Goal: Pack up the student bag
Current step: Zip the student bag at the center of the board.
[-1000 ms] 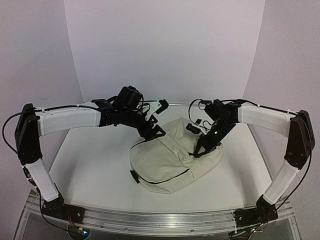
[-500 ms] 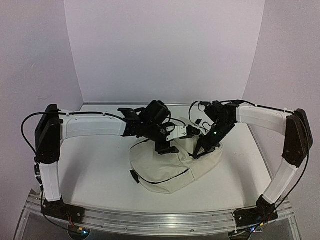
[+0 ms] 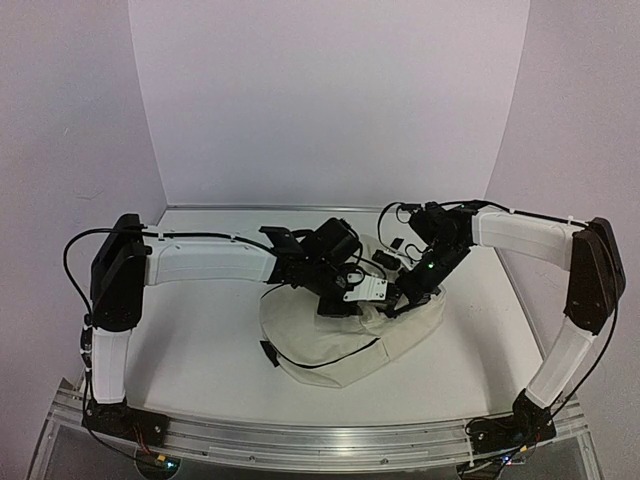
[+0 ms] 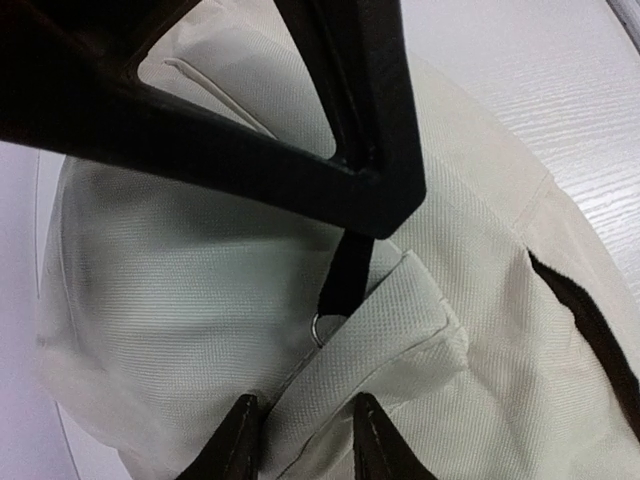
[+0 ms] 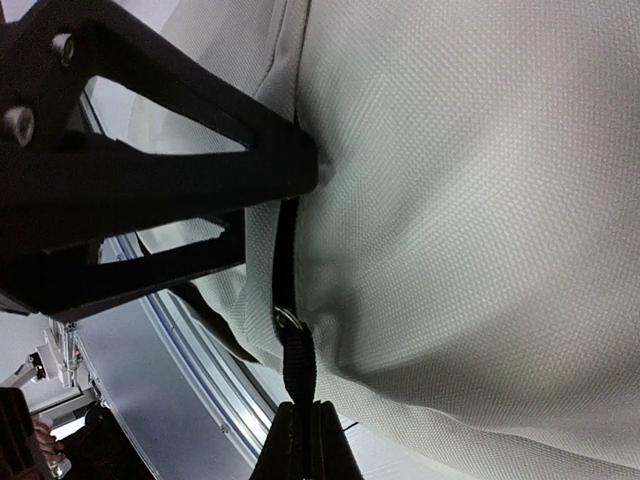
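The right gripper [image 5: 303,438] is clamping its jaws on the black pull strap [image 5: 298,368]. The left gripper [image 4: 305,445] is straddling a fabric flap [image 4: 385,335] just beside that strap, but whether it is pinching the flap I cannot tell. Under both grippers, the student bag [image 3: 330,345] is lying on the table [image 3: 190,330].

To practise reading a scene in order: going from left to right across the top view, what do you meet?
left arm's black elbow → left arm's white forearm → student bag → right arm's white forearm → right arm's black elbow
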### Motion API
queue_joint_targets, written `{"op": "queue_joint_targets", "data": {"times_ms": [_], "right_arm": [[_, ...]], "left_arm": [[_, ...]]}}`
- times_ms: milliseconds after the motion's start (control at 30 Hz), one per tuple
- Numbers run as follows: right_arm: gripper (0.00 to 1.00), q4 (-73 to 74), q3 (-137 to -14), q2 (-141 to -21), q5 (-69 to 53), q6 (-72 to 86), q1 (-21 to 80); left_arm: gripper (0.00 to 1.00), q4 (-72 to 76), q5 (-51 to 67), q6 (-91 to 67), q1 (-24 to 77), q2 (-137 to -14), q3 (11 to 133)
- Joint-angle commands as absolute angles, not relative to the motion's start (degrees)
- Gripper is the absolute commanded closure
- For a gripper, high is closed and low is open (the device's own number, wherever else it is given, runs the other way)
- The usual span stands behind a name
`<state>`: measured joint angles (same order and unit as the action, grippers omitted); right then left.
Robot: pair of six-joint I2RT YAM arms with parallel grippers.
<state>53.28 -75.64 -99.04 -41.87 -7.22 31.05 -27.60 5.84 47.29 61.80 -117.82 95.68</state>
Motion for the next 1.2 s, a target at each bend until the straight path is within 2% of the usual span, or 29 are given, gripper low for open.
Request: {"op": "queue_joint_targets", "data": {"times_ms": [0, 100, 133, 633, 833, 867, 900, 1033, 1167], "right_arm": [[1.0, 53.9, -75.7, -98.7, -42.5, -7.4, 31.0], [1.0, 53.9, -74.8, -98.2, -42.3, -7.5, 31.1], [1.0, 53.9, -74.4, -98.1, -42.1, -7.5, 31.0], [1.0, 61.8, -68.7, -94.6, -32.6, -15.1, 30.7], [1.0, 61.3, -74.0, -99.8, -29.1, -14.6, 29.6], [0.97, 61.3, -75.8, -101.0, -29.3, -14.2, 29.5], [0.89, 61.3, -77.2, -101.7, -29.7, -13.9, 29.4], [0.58, 61.4, -80.6, -100.4, -32.7, -12.8, 27.8], [0.47, 61.5, -79.5, -94.8, -34.3, -10.8, 24.5]], "left_arm": [[0.74, -31.4, 3.1, 47.5, 62.3, -117.7, 98.0], [0.96, -32.4, 1.4, 46.3, 62.3, -117.2, 99.2], [0.99, -32.4, 1.2, 45.6, 62.3, -116.8, 99.6], [1.0, -31.7, -1.0, 38.6, 58.6, -112.2, 96.5], [1.0, -33.3, 0.8, 35.5, 58.9, -112.0, 97.6], [1.0, -33.8, 2.1, 34.5, 59.3, -112.3, 98.2], [0.99, -34.2, 3.0, 33.8, 59.8, -112.8, 98.8], [0.73, -35.9, 4.5, 28.8, 60.6, -113.9, 100.7], [0.46, -33.1, 5.1, 20.4, 59.0, -110.6, 99.2]]}}
